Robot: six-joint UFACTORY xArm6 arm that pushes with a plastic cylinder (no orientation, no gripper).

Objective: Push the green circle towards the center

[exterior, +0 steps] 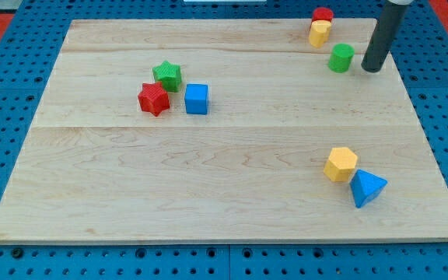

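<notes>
The green circle (341, 58) is a short green cylinder near the view's top right of the wooden board (232, 155). My tip (372, 68) rests on the board just to the right of the green circle, with a small gap between them. The dark rod rises from the tip toward the view's top edge.
A red block (322, 15) and a yellow block (319, 33) sit close above-left of the green circle. A green star (166, 75), a red star (154, 99) and a blue cube (197, 99) cluster at left centre. A yellow hexagon (340, 164) and a blue triangle (366, 187) lie at bottom right.
</notes>
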